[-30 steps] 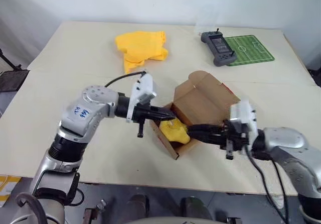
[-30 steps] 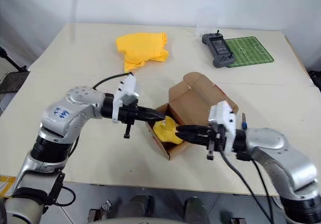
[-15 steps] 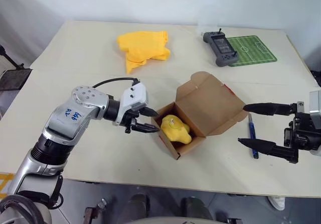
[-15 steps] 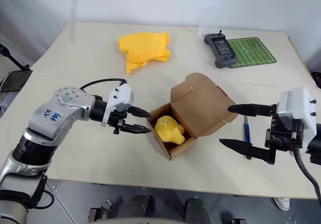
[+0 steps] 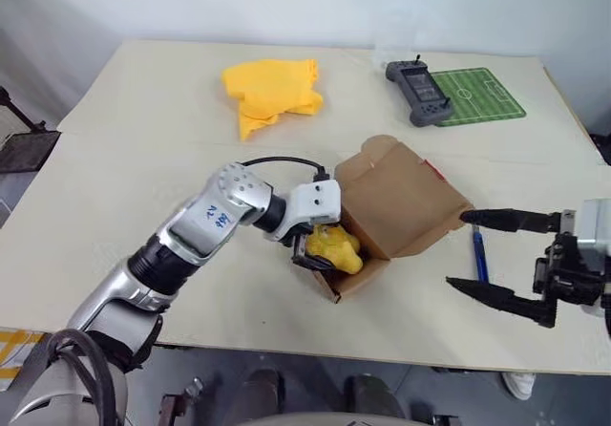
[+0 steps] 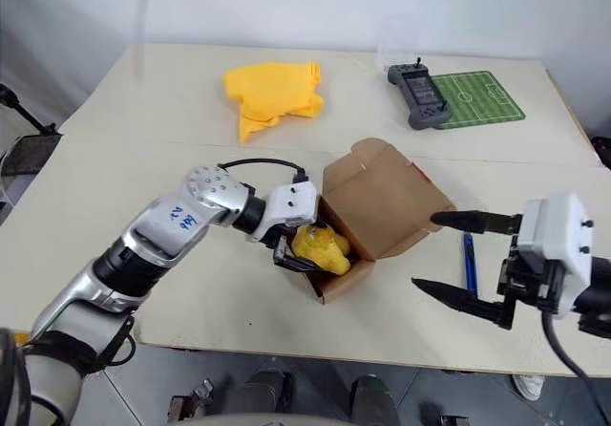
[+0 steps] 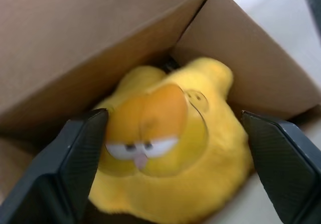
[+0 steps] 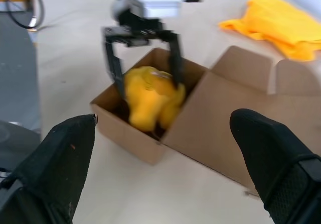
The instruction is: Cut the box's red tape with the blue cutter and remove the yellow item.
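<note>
The brown box (image 5: 406, 202) lies open in the middle of the table, lid flap folded back, with a bit of red tape (image 5: 431, 170) on the flap's far edge. Inside sits the yellow item (image 5: 336, 248), a plush with a cartoon face (image 7: 165, 133). My left gripper (image 5: 315, 250) reaches into the box from the left, open, with one finger on each side of the plush (image 8: 150, 101). My right gripper (image 5: 456, 249) hovers to the right of the box, open wide and empty. The blue cutter (image 5: 477, 252) lies on the table just right of the flap.
A larger yellow cloth (image 5: 272, 87) lies at the back of the table. A grey handheld controller (image 5: 417, 92) rests on a green football-pitch mat (image 5: 487, 94) at the back right. The table's near edge (image 5: 286, 335) runs below the box.
My left gripper opened and moved right and down into the box, now straddling the yellow item. My right gripper let go, opened wide and drew back to the right, away from the box.
</note>
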Controlling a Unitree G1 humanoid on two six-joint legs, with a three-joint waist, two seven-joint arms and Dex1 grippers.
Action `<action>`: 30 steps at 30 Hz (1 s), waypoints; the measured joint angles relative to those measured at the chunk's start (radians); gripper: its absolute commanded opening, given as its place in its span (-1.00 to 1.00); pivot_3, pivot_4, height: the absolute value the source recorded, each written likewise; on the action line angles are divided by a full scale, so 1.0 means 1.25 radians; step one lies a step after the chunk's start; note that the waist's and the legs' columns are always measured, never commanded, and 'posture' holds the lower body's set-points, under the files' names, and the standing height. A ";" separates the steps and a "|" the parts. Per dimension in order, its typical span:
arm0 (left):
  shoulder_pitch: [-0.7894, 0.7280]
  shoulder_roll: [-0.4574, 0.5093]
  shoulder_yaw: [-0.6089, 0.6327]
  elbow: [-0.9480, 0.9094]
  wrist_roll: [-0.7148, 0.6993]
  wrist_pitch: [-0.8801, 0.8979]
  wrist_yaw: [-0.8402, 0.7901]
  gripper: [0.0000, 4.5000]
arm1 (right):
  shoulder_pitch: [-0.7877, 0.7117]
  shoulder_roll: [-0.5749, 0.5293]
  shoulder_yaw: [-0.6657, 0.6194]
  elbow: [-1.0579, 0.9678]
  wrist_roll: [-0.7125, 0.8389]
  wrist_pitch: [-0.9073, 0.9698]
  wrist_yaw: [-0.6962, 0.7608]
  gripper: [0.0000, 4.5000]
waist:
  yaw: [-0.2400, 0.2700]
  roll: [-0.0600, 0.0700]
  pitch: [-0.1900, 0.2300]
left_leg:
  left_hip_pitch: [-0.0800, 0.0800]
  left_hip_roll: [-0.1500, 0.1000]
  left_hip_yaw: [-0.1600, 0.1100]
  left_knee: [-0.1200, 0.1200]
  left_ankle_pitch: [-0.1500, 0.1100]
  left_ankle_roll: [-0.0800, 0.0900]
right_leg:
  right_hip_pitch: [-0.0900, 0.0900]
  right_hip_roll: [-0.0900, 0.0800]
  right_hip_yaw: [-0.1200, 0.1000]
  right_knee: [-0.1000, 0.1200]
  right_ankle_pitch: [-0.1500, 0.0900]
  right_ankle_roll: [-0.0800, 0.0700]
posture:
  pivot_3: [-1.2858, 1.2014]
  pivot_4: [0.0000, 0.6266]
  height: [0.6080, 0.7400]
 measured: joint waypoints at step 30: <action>-0.032 -0.248 0.473 0.304 -0.247 -0.275 0.022 -0.99 | -0.010 0.196 0.158 0.104 -0.104 -0.259 -0.063 1.00 | -0.009 0.000 0.000 | 0.001 0.000 -0.001 0.001 0.000 -0.001 | -0.001 0.000 0.000 0.003 0.000 0.000 | 0.03 -0.52 1.00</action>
